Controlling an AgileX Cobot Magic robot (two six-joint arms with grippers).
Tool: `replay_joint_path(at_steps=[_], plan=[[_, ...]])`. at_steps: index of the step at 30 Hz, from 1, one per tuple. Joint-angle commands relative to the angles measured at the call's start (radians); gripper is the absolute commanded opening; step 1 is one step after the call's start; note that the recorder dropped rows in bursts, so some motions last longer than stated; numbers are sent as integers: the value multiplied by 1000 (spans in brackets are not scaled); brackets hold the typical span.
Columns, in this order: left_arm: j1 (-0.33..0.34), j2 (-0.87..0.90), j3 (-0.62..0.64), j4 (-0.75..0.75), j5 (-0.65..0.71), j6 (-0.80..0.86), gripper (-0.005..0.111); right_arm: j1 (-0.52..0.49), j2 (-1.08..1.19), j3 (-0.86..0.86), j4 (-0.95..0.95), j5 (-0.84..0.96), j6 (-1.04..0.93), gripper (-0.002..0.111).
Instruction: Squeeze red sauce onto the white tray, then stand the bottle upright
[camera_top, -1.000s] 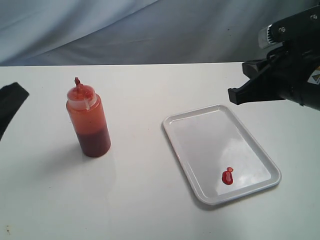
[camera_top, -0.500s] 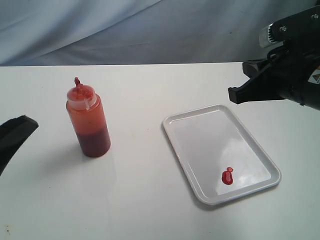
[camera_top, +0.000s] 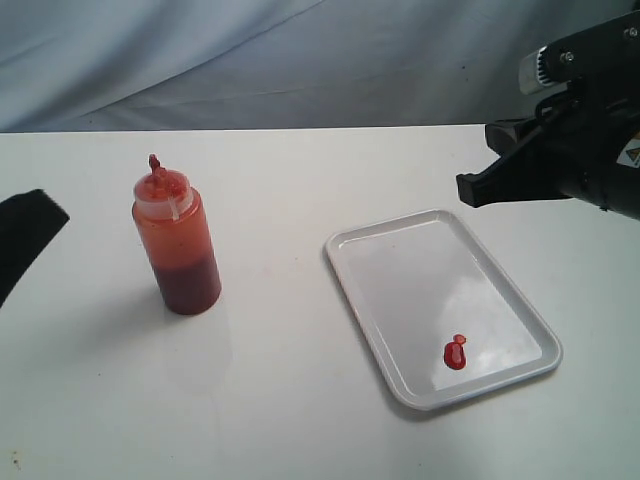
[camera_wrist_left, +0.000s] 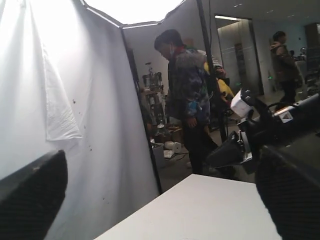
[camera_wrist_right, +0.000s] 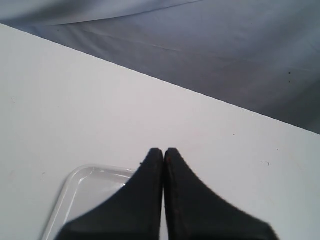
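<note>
Closest to my exterior camera, a small glossy blob of red sauce (camera_top: 455, 352) lies at the near end of the flat rectangular white plastic tray (camera_top: 420, 280), which rests on the white table (camera_top: 280, 400). Farther back and well to the left, the translucent, red-stained squeeze bottle (camera_top: 177, 240) stands upright on the table, nozzle up, untouched. My left gripper (camera_wrist_left: 160, 200) sits at the left edge, apart from the bottle, its fingers (camera_wrist_left: 30, 195) spread wide around nothing. My right gripper (camera_wrist_right: 164, 162) hovers near the tray's far end, jaws pressed together, empty. A grey cloth backdrop (camera_top: 300, 60) hangs behind.
</note>
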Motion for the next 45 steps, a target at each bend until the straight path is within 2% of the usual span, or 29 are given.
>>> replay_joint_path(at_steps=[1, 4, 6, 7, 23, 26, 35, 41, 45], plan=[[2, -4, 4, -22, 117, -66, 69, -6, -5, 7, 4, -11, 3, 0], [2, -4, 4, 14, 144, -66, 36, -6, -5, 7, 4, -11, 3, 0], [2, -4, 4, 44, 144, -66, 5, -6, -5, 7, 4, -11, 3, 0], [2, -4, 4, 53, 144, -57, 1, -6, -5, 7, 4, -11, 3, 0], [-2, -4, 4, 58, 149, -61, 0, -6, -5, 7, 4, -11, 3, 0], [-4, -4, 4, 65, 186, -62, 0, -6, -5, 7, 4, -11, 3, 0], [-4, -11, 4, 71, 209, -144, 0, -6, -5, 7, 4, -11, 3, 0], [-4, -143, 6, 71, 325, -236, 0, -6, -5, 7, 4, -11, 3, 0], [-4, -291, 39, 71, 440, -300, 0, -6, -5, 7, 4, -11, 3, 0]])
